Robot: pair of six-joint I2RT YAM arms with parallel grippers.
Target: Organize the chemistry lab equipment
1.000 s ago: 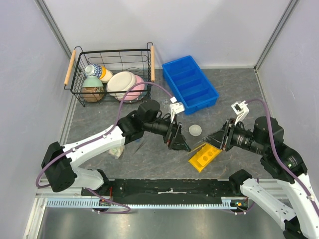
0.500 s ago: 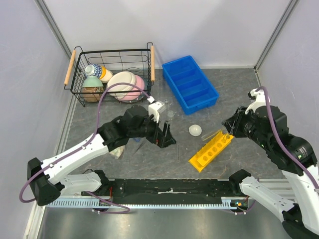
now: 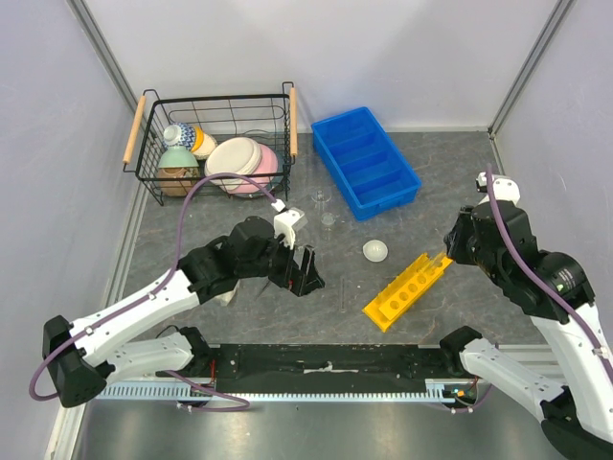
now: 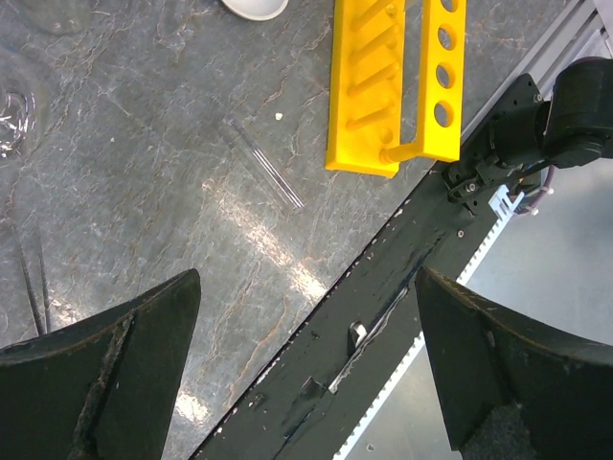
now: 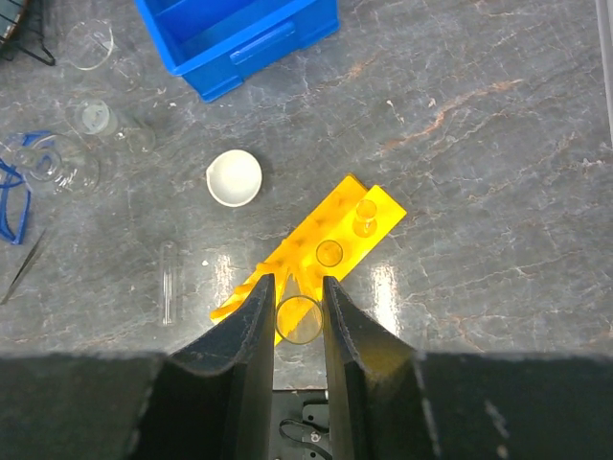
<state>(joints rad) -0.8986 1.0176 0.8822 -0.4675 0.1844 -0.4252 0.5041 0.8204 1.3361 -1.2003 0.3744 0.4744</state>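
Overhead and wrist views of the grey stone-patterned table (image 3: pixel 450 172), with every position referred to the yellow test-tube rack (image 3: pixel 407 289), which lies slantwise with its round holes in view. Far to the left of the rack and behind it stands a black wire basket (image 3: pixel 218 98) holding pastel bowls (image 3: pixel 235 158). The left gripper (image 3: pixel 306 273) hangs left of the rack, well above the table; in its wrist view the two fingers (image 4: pixel 96 383) are spread wide with nothing between them. Behind the rack and to its left stand two small clear glass vessels (image 3: pixel 319 199), close to each other. A loose glass tube (image 3: pixel 343 295) lies flat on the table just left of the rack's near end, apart from it. A small white dish (image 3: pixel 374 251) sits just behind the rack's left half, not touching it. Further behind the rack rests a blue compartmented tray (image 3: pixel 366 161). At the right, the right gripper (image 5: pixel 298 287) is poised above the rack's right end, looking down on it; its fingers are closed on a clear test tube (image 5: pixel 299 321), seen end-on as a ring between them and overlapping the rack in that view. Whether any of the rack's holes hold tubes cannot be told.
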